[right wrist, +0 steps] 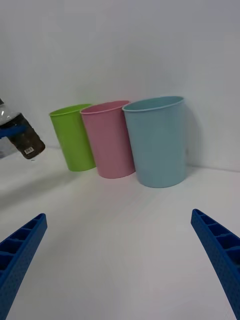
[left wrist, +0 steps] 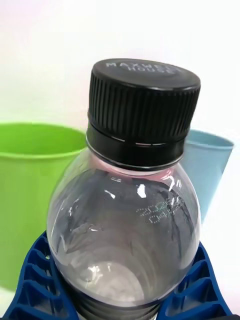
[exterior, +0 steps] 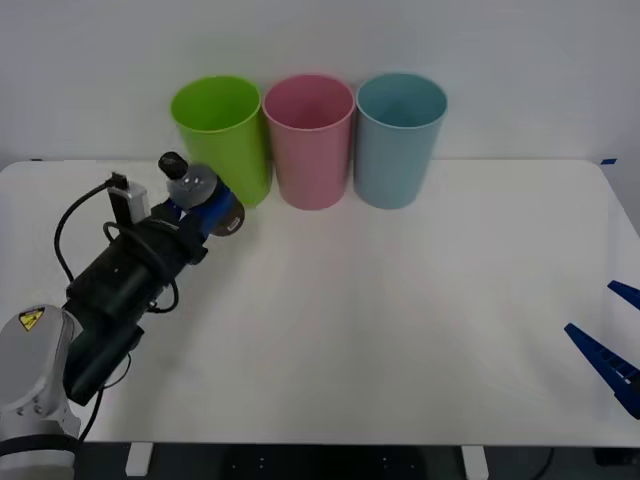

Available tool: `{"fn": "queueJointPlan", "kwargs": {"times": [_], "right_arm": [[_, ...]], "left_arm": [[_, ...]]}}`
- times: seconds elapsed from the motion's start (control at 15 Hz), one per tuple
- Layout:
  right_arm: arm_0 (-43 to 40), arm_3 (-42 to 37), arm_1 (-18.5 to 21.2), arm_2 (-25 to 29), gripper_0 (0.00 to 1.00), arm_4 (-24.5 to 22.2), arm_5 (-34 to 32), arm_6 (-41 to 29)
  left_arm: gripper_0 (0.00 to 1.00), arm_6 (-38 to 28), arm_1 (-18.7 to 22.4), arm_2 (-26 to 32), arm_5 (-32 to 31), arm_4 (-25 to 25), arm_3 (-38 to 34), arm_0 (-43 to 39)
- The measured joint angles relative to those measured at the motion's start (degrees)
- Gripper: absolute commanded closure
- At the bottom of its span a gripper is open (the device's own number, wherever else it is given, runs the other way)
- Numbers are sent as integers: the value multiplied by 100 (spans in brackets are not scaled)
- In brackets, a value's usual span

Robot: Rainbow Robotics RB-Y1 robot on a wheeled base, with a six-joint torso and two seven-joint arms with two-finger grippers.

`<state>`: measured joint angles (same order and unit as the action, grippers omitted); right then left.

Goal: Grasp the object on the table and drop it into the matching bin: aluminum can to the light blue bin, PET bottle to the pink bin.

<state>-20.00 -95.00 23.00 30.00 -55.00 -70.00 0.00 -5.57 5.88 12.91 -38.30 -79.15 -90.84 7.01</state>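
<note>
1. Front view: the PET bottle [exterior: 197, 190] is seen clamped in the left pincer [exterior: 205, 212], lifted off the tabletop [exterior: 400, 310] and tilted, with its black cap [exterior: 173, 162] uppermost. It is held just in front of the lime green bin [exterior: 222, 135]; the pink bin [exterior: 310, 138] stands next along, touching or nearly touching the green one, and the light blue bin [exterior: 400, 137] is beyond it. The right pincer [exterior: 612, 360] is parked high above the tabletop's right edge, with its blue fingers apart and nothing between them.

2. Right wrist view: the bottle [right wrist: 22, 135] is shown at the edge of the picture, raised clear of the tabletop, its dark label [right wrist: 27, 137] turned toward the camera. The three bins are lined up against the wall (green, pink, blue).

3. Left wrist view: the clear shoulder of the bottle [left wrist: 127, 220] is gripped on both sides by the ribbed blue fingers [left wrist: 37, 280], below the cap.

4. Handling, as a judgement: the bottle appears empty, so it is probably light and thin-walled, and it can be dented by a hard squeeze. Smooth plastic is likely to slip (the ribbed pads help). The best hold is judged to be across the round body or shoulder, as at present, not on the cap.
</note>
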Motion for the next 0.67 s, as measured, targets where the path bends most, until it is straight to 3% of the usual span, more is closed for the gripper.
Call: {"fn": "queueJointPlan", "kwargs": {"times": [0.4, 0.67], "right_arm": [[0, 0, 0, 0, 0, 0, 0, 0], [0, 0, 0, 0, 0, 0, 0, 0]], "left_arm": [[100, -1467, 157, -42, 46, 4, -1091, -83], [100, -2408, 159, -102, 356, -312, -1659, 104]]}}
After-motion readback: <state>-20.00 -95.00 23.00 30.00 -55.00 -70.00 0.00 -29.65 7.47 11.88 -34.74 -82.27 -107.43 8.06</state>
